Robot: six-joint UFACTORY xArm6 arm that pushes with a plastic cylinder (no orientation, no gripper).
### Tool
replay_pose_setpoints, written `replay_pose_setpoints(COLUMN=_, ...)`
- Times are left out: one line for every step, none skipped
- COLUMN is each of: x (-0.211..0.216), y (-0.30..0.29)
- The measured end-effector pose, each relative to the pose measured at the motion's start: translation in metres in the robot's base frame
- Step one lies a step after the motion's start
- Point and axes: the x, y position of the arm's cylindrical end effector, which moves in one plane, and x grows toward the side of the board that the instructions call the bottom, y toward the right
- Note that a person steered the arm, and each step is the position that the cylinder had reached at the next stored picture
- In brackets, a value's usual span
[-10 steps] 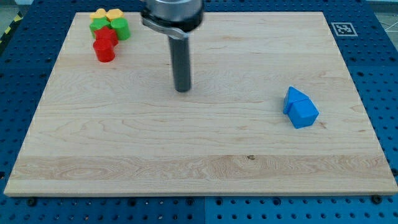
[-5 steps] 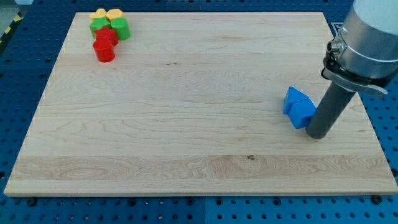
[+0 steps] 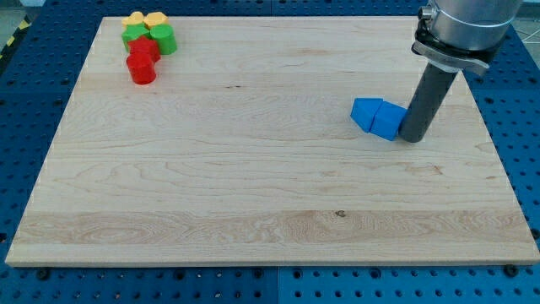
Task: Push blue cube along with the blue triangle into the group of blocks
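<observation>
The blue cube (image 3: pixel 389 120) and the blue triangle (image 3: pixel 364 113) lie touching each other right of the board's middle. The triangle is on the cube's left. My tip (image 3: pixel 412 138) stands against the cube's right side. The group of blocks sits at the view's top left: two yellow blocks (image 3: pixel 144 19), two green blocks (image 3: pixel 162 38) and two red blocks (image 3: pixel 141 63), packed together. A wide stretch of board separates the blue pair from the group.
The wooden board (image 3: pixel 270 203) rests on a blue perforated table. A black-and-white marker tag (image 3: pixel 466 39) sits at the board's top right corner. The arm's grey body (image 3: pixel 460 21) hangs over the top right.
My tip swung from the board's middle to the right of the blue pair, then pushed them left and up. The pair has rotated and shifted toward the view's left.
</observation>
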Motion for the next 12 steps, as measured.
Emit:
replay_pose_setpoints(x=-0.004, y=-0.012)
replay_pose_setpoints(x=-0.007, y=-0.039)
replay_pose_setpoints(x=-0.021, y=-0.047)
replay_pose_setpoints(x=-0.034, y=-0.047)
replay_pose_setpoints(x=-0.049, y=-0.050)
replay_pose_setpoints(x=-0.063, y=-0.060)
replay_pose_setpoints(x=-0.071, y=-0.074)
replay_pose_setpoints(x=-0.077, y=-0.088)
replay_pose_setpoints(x=-0.082, y=-0.103)
replay_pose_setpoints(x=-0.084, y=-0.120)
replay_pose_setpoints(x=-0.085, y=-0.144)
replay_pose_setpoints(x=-0.092, y=-0.165)
